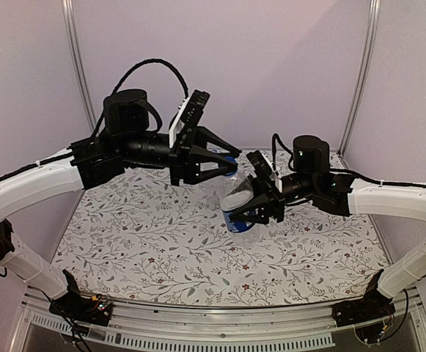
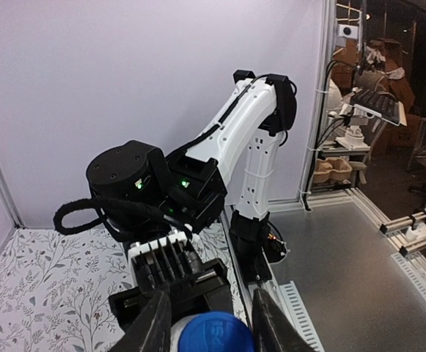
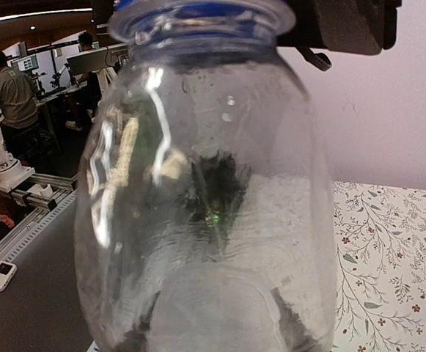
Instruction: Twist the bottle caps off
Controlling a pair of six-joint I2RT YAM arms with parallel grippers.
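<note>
Bottle (image 1: 239, 199) and both grippers meet over the flowered table cover (image 1: 147, 242), slightly right of its middle and nearer the far edge than the near one. Seen from above, the right gripper (image 1: 262, 209) comes in from the right edge and is clamped on the bottle's body at the dark blue label band. The bottle leans a little, its neck toward the far left corner. The left gripper (image 1: 226, 167) reaches across from the left edge and sits over the bottle's top, so the cap is mostly hidden there.

From the left wrist, the blue cap (image 2: 214, 334) lies at the bottom of the view, between the two dark fingers (image 2: 154, 326). They stand narrow, close against either side of it. Beyond the cap the black head of the right gripper faces the camera, with the white right arm (image 2: 245, 125) rising behind.

From the right wrist, the clear bottle fills the middle of the view, held just in front of the camera. A blue ring shows at its neck at the top edge, and the left gripper's dark body sits above it.
</note>
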